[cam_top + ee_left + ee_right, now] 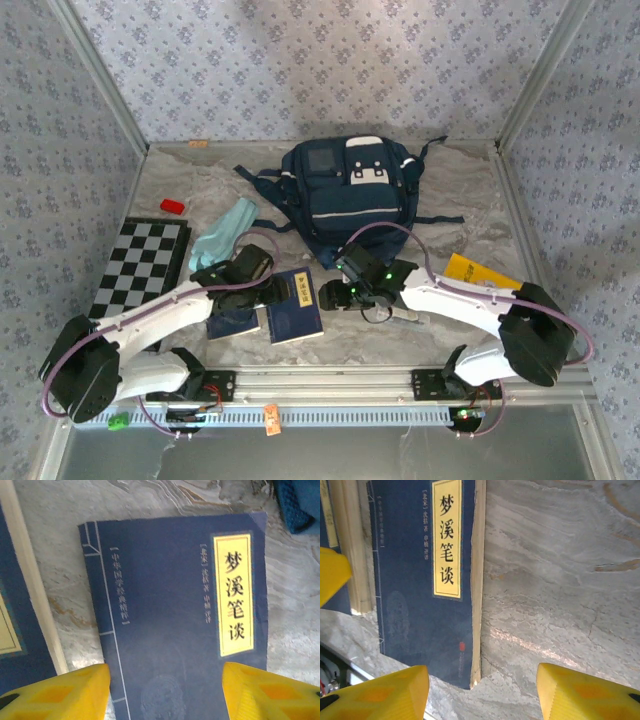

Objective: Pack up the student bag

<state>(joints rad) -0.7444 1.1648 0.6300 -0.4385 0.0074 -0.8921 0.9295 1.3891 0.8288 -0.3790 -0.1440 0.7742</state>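
The student bag [345, 195], navy blue with white patches, lies at the back middle of the table; a corner of it [297, 505] shows in the left wrist view. A navy-blue book with a yellow title label [297, 305] [175, 625] [420, 580] lies flat in front of it. My left gripper [275, 290] [165, 695] hovers open over this book, its yellow fingers [65, 692] spread across the cover's width. My right gripper [345, 290] [482, 692] is open just right of the book, over its page edge and bare table.
A second navy book [232, 322] [15, 630] lies left of the first. A checkerboard [140, 265] sits at the left, with a red block [172, 206] behind it and a pale teal cloth [225, 232] to the right of it. A yellow book [480, 272] lies at the right.
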